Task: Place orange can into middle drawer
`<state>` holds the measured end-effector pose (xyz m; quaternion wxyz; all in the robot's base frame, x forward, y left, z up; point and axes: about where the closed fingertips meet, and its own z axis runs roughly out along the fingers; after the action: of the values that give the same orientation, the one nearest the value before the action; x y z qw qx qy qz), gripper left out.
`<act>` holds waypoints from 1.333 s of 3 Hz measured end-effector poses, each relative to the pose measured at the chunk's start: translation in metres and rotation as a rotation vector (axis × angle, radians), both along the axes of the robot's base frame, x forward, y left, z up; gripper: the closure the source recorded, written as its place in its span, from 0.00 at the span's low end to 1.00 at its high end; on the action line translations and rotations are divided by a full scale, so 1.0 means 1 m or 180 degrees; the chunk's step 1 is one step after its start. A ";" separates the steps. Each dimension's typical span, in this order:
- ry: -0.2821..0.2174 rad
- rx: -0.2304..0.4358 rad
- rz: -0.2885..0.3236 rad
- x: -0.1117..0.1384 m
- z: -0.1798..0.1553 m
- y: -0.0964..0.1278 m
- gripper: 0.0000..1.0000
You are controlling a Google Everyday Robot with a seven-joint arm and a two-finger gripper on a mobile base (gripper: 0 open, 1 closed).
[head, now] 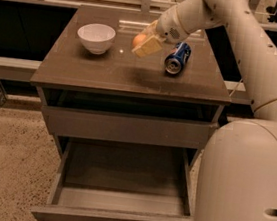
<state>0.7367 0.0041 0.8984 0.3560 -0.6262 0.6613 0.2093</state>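
Observation:
The orange can (138, 40), a small orange ball, sits between the yellowish fingers (149, 45) of my gripper (144, 44). The gripper is shut on it and holds it a little above the dark tabletop (108, 71), between the white bowl and the blue soda can. The white arm reaches in from the upper right. The middle drawer (115, 219) is pulled open below the tabletop, and its inside shows nothing in it.
A white bowl (96, 37) stands at the tabletop's back left. A blue soda can (177, 58) lies on its side just right of the gripper. The upper drawer (126, 127) is shut. My white base (244, 191) fills the lower right.

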 end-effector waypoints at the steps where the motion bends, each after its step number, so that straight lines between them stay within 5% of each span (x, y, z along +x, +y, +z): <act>1: -0.0142 0.0255 -0.0044 -0.031 0.056 -0.028 1.00; 2: -0.0230 0.0534 -0.0405 -0.078 0.109 -0.055 1.00; 4: -0.0099 0.0497 -0.0556 -0.099 0.087 -0.075 1.00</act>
<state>0.6381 -0.0713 0.9850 0.4308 -0.5397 0.6894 0.2186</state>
